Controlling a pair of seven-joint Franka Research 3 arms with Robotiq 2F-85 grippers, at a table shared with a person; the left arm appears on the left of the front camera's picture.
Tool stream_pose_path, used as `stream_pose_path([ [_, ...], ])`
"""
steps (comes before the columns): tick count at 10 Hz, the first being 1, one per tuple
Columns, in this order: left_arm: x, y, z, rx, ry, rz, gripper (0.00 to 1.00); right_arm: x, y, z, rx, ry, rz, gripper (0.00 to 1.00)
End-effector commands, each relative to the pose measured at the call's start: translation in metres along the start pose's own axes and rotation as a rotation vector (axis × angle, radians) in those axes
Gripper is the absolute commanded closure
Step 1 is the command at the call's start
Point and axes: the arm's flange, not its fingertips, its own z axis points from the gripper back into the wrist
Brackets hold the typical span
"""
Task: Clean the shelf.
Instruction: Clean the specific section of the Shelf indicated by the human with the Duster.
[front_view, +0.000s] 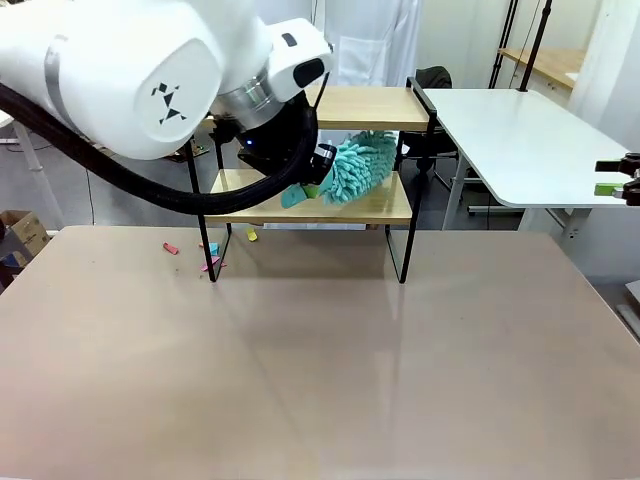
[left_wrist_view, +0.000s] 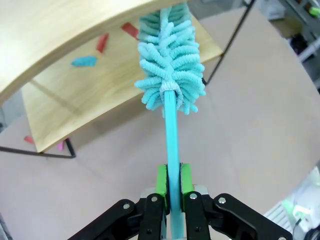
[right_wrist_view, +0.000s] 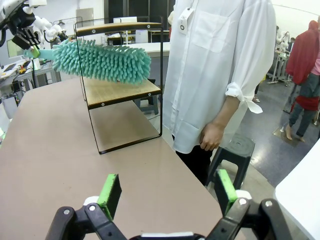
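Toward the left of the table, a few coloured bits lie on the tabletop beside the front left leg of the shelf, which stands at the far side of the table near its middle. Just right of them the left gripper reaches in at the front of the rack, its green pads clamped tight on the thin handle of a teal duster. The fluffy head lies between the two boards, low over the lower one. Red and blue scraps sit on that lower board beside the head, so the cleaning looks only partly done: the board needs more passes, and the litter on the tabletop is uncollected. How clean the top board is cannot be told. Beyond the shelf a person in a white shirt stands with a hand hanging idle. Far right, well apart from the rack, the right gripper hovers with jaws spread wide, holding nothing.
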Motion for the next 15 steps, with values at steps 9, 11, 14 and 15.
stream_pose_path([
  [9, 0.017, -0.087, -0.028, 0.185, -0.028, 0.112, 0.87, 0.007, 0.001, -0.002, -0.009, 0.025, -0.012, 0.00],
  [11, 0.015, -0.097, -0.048, 0.158, 0.004, 0.135, 0.87, 0.007, 0.001, -0.002, -0.009, 0.025, -0.012, 0.00],
  [14, 0.008, -0.111, -0.068, 0.139, 0.038, 0.171, 0.87, 0.007, 0.001, -0.002, -0.009, 0.025, -0.012, 0.00],
  [15, 0.004, -0.114, -0.078, 0.135, 0.069, 0.183, 0.87, 0.007, 0.001, -0.002, -0.009, 0.025, -0.012, 0.00],
])
